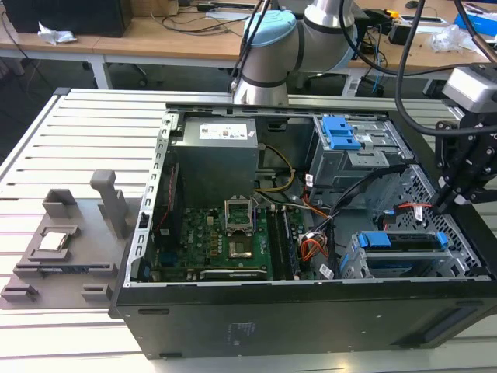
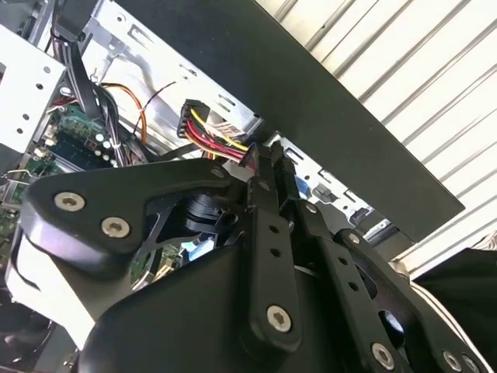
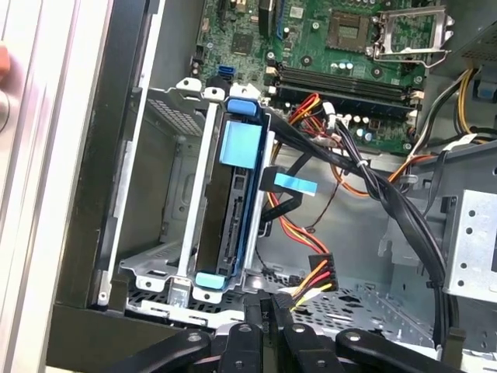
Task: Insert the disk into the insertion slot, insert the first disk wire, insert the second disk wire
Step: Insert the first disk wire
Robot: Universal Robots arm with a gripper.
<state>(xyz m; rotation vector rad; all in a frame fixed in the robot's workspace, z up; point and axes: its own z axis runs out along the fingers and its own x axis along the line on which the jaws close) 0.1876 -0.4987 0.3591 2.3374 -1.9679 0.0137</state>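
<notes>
One disk [image 3: 229,217], blue frame and all, sits in the low silver cage [image 3: 203,186]. I see it edge-on between the cage rails in the first wrist view. In the exterior view the cage is in the near corner of the open computer case [image 1: 272,326], toward the exterior view's right, and the case lies on the slatted table [image 1: 70,140].

My gripper [image 3: 268,299] is just off the end of the disk, above the perforated case floor. Its fingers are drawn narrow and pinch the black power plug [image 3: 286,299]. In the second wrist view the red, yellow and black wires [image 2: 213,130] run straight into that plug at the fingertips. A flat black cable with a blue tab [image 3: 295,184] lies just beside the disk. I can't tell if it is plugged in.
</notes>
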